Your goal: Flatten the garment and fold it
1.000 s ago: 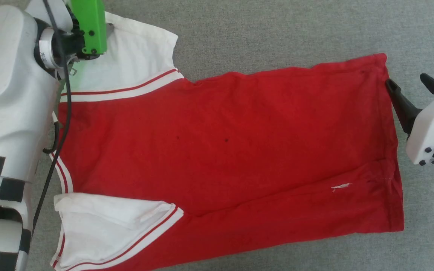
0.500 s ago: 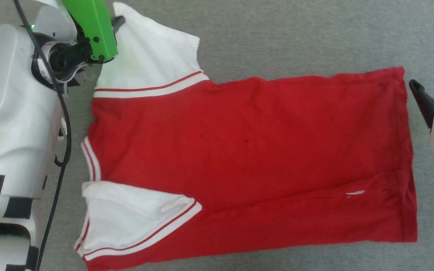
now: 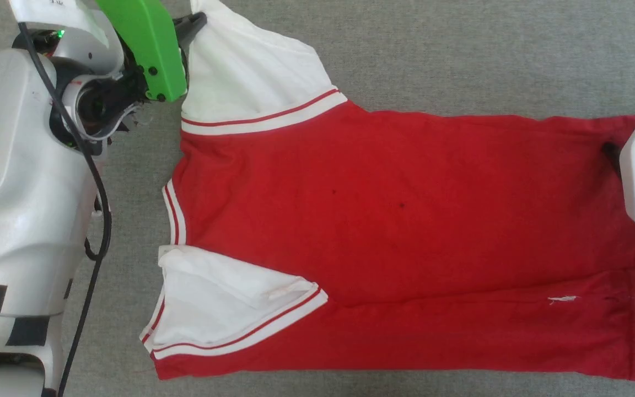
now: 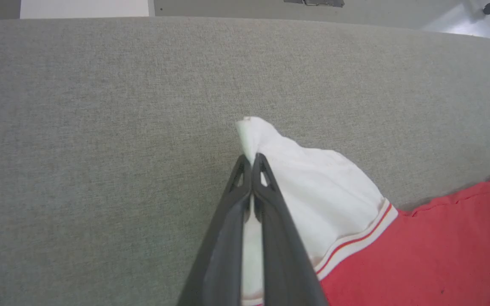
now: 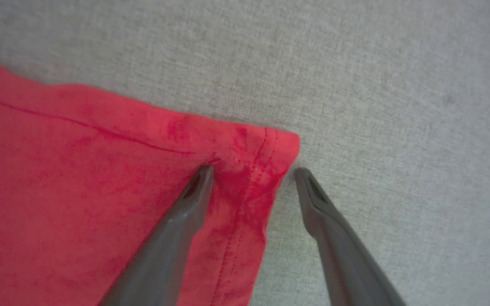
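On grey cloth (image 3: 461, 55), garment (image 3: 405, 220) crosswise, collar (image 3: 174, 212) leftward; left jaws tight on sleeve (image 3: 246, 71), right jaws wide.

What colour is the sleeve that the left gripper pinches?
White sleeve, red-striped trim; left wrist view shows it best.

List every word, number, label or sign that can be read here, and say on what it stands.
No text can be read.
The garment: plain red side up, no print showing.
White scrap near its hem: no letters to make out.
Dark marks on the left arm's white casing: too small and blurred to read.
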